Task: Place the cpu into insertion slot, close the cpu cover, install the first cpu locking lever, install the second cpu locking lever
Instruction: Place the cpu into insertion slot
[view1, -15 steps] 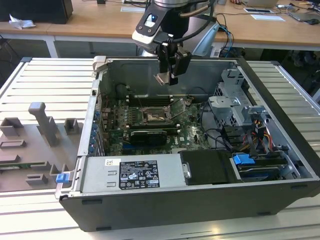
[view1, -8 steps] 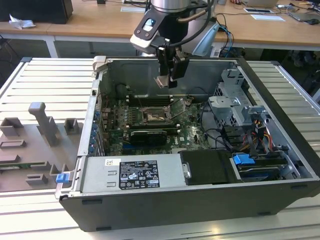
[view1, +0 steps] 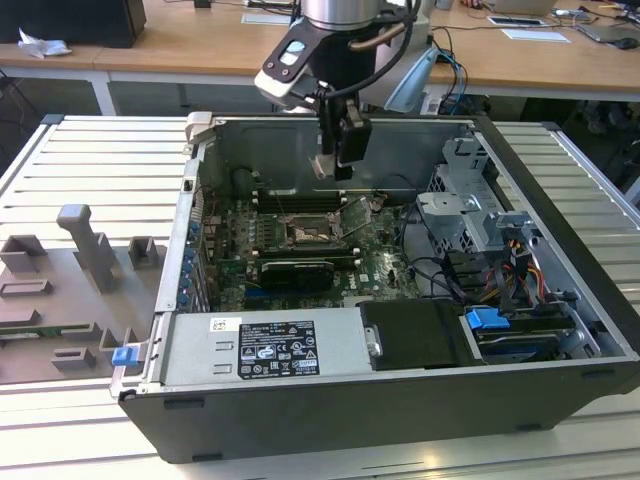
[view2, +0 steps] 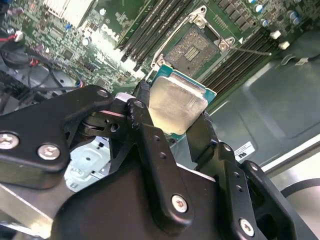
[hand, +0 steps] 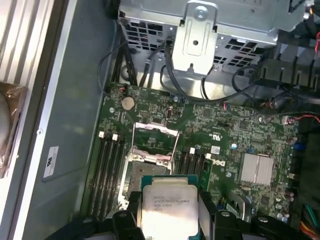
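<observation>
Closed on the cpu (view2: 177, 102), the hand (view2: 172, 110) pinches the chip by two opposite edges between black metal fingers (view2: 145, 107). That probably keeps the flat top and the underside clear for seating. In the exterior view the hand (view1: 340, 150) hangs in the upper middle of the frame, inside the open computer case (view1: 300, 430) and above the motherboard, not touching it.

In the first wrist view the cpu (hand: 167, 205) is a small flat square with a pale, brushed silvery lid on a green rim. It is held level and apart from the insertion slot (hand: 134, 172), which lies just beyond it. That slot (view1: 303, 232) is a dark square pocket with a thin silver rim, near the centre of the exterior view.

The cpu cover (hand: 155, 128) is a thin silver frame with a cut-out middle. It appears swung back from the socket, leaving the opening free for the chip.

Long narrow black memory slots (hand: 107, 165) flank the socket. The case stands on a ribbed aluminium bench (view1: 90, 160).
</observation>
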